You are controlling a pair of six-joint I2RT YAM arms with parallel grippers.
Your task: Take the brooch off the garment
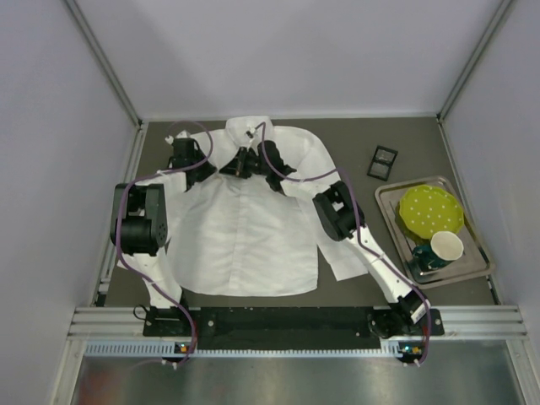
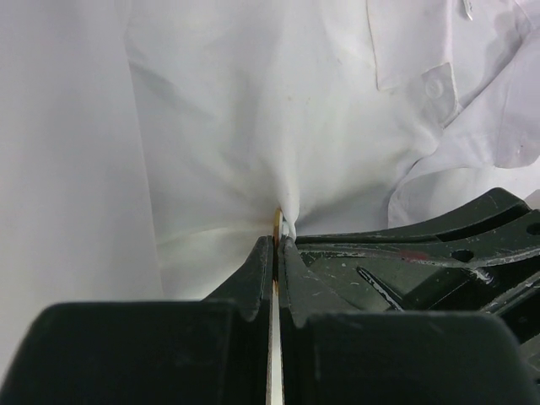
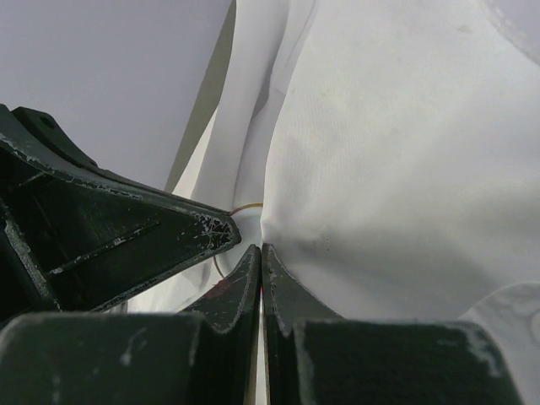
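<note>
1. Brooch [image 2: 277, 218]: only a thin gold edge shows, sunk in a pucker of shirt [image 1: 245, 236] just on the near side of the collar [image 1: 249, 126], where both grippers meet
2. Left gripper [image 2: 277, 242]: jaws clenched on that pucker, with the gold edge right at the tips. Cannot tell whether they bite metal or only cloth
3. Right gripper [image 3: 261, 250]: jaws clenched on a fold of shirt, touching the left one's finger. A gold arc sits just beside its tips
4. Handling, as a judgement: the brooch is tiny, hard, light and likely slick. Best hold is on its rim, edge-on, with the other gripper pinning the cloth close by
5. The shirt is soft and limp, so it will lift and stretch with any pull; a hard tug risks a snag or tear at the pin
6. Count: one brooch, one shirt, two grippers
7. Right of the collar: one black box [image 1: 382, 162]; further right and nearer, one tray [image 1: 390, 211] with one green plate [image 1: 430, 209] and one cup [image 1: 445, 247]
</note>
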